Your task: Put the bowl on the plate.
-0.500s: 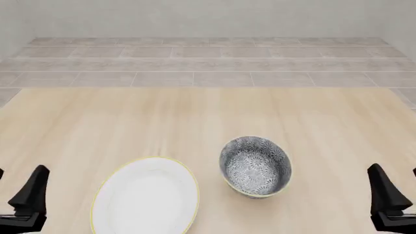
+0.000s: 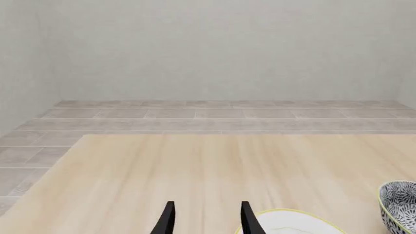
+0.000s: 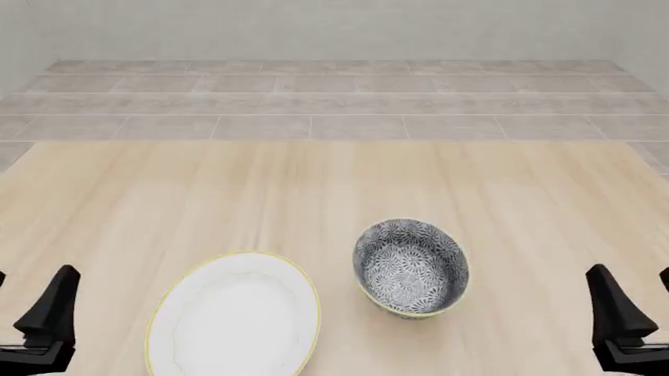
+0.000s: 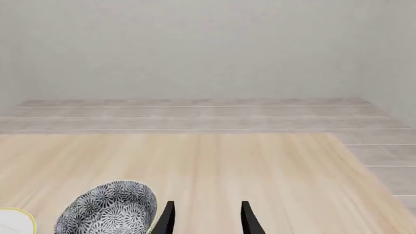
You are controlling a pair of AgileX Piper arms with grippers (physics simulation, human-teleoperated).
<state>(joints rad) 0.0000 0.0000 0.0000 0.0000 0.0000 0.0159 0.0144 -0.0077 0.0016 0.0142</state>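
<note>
- I am seeing only a small change since half a second ago — the right claw point(image 3: 631, 329) is edging a little inward in the front view, towards the bowl point(image 3: 411, 267), while the left claw point(image 3: 30, 325) is sitting where it was.
- I am reading that as the opening of a reach by the right arm; nothing is being gripped yet, and the bowl and the plate point(image 3: 235, 317) are lying exactly as before.
- The right claw is holding nothing, its fingers point(image 4: 167, 218) standing apart with bare bench point(image 3: 313, 196) between them; the left claw is likewise parted and empty.
- The bowl is resting on the bench ahead of the right claw and off to its inner side, well apart from the fingertips — the plate is lying just beyond it, beside the left claw's inner side.
- The bowl is showing as deep and round, covered in a dense dark grey-and-white floral pattern under a thin yellow-gold rim, standing upright and close beside the plate without touching it.
</note>
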